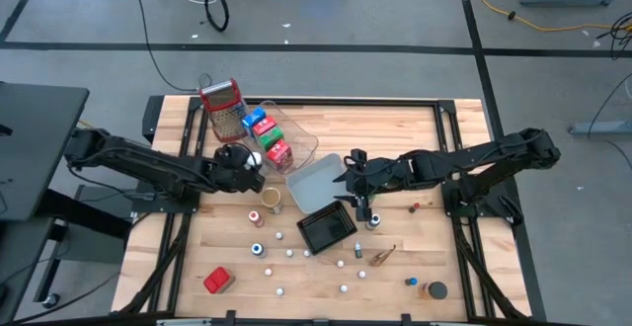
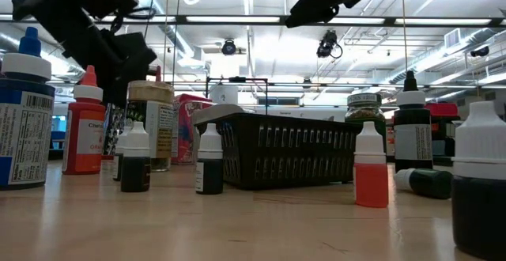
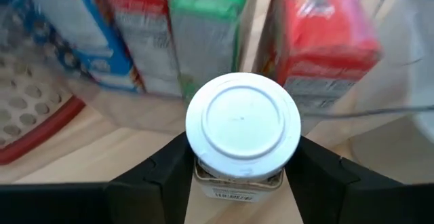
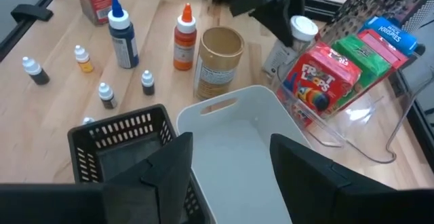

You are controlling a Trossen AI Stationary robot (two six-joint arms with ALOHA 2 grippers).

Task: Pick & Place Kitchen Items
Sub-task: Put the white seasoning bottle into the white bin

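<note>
A small jar with a white lid [image 3: 243, 125] stands upright beside the clear tray [image 1: 300, 140], and my left gripper [image 3: 241, 183] is shut on it. The jar also shows in the high view [image 1: 256, 158] and the right wrist view [image 4: 303, 28]. The clear tray holds blue [image 1: 255, 120], green [image 1: 268, 134] and red [image 1: 279, 152] cartons standing side by side. My right gripper [image 4: 230, 166] hangs open above the grey tray [image 4: 237, 142], with nothing between its fingers. A tan-lidded can [image 4: 218, 58] stands by that tray. My left gripper pinches the jar's body just under the white lid [image 3: 203, 182], one finger [image 3: 169, 180] on each side. The fingers slant down at it from the table's left. The jar stays upright. The lid hides its base, so I cannot tell whether it rests on the table.
A metal grater with a red top [image 1: 223, 107] stands to the left of the clear tray. A black basket [image 1: 327, 230] sits in front of the grey tray. Several small dropper bottles [image 1: 291, 253] dot the near half of the table, with a red carton [image 1: 217, 280] at the near left.
</note>
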